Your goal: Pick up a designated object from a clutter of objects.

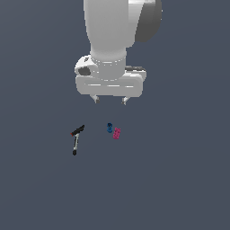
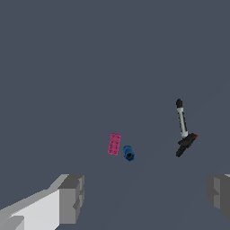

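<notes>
The designated black bar with a red tip (image 1: 77,130) lies on the grey floor at the exterior view's left; it also shows in the wrist view (image 2: 186,144). The slim grey-black stick (image 1: 76,145) touches its end and shows in the wrist view too (image 2: 181,118). A small blue cylinder (image 1: 109,128) and a magenta studded block (image 1: 117,133) lie side by side; both show in the wrist view, the cylinder (image 2: 128,153) and the block (image 2: 114,144). My gripper (image 1: 109,100) hangs open and empty high above the cylinder, with its fingers (image 2: 72,197) wide apart.
Plain dark grey floor (image 1: 179,179) all around the small cluster. The white arm (image 1: 117,31) hangs down from the top of the exterior view.
</notes>
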`<state>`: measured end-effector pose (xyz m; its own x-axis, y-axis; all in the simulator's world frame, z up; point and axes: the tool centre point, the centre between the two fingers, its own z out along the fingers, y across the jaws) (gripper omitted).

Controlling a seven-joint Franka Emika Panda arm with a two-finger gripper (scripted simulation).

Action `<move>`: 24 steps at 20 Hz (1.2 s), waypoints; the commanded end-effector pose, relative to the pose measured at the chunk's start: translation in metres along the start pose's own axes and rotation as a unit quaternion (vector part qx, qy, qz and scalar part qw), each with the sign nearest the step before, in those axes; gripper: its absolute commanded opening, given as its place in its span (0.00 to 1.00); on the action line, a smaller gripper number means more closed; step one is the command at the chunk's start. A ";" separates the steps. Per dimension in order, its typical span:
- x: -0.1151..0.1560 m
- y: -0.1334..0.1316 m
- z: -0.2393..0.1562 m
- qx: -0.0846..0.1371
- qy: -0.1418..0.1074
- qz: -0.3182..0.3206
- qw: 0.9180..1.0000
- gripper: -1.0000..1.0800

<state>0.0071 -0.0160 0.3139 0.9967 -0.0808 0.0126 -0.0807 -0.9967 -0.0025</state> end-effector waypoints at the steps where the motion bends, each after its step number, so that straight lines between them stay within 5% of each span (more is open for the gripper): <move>1: 0.002 0.006 0.009 0.002 -0.001 0.020 1.000 0.96; 7: 0.008 0.031 0.044 0.010 -0.004 0.100 0.995 0.96; 12: 0.010 0.064 0.087 0.016 -0.006 0.198 0.980 0.96; 17: 0.006 0.103 0.134 0.017 -0.008 0.308 0.951 0.96; 24: -0.012 0.156 0.193 0.010 -0.008 0.446 0.895 0.96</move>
<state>-0.0096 -0.1601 0.1323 0.5861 -0.8099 -0.0206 -0.8102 -0.5857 -0.0246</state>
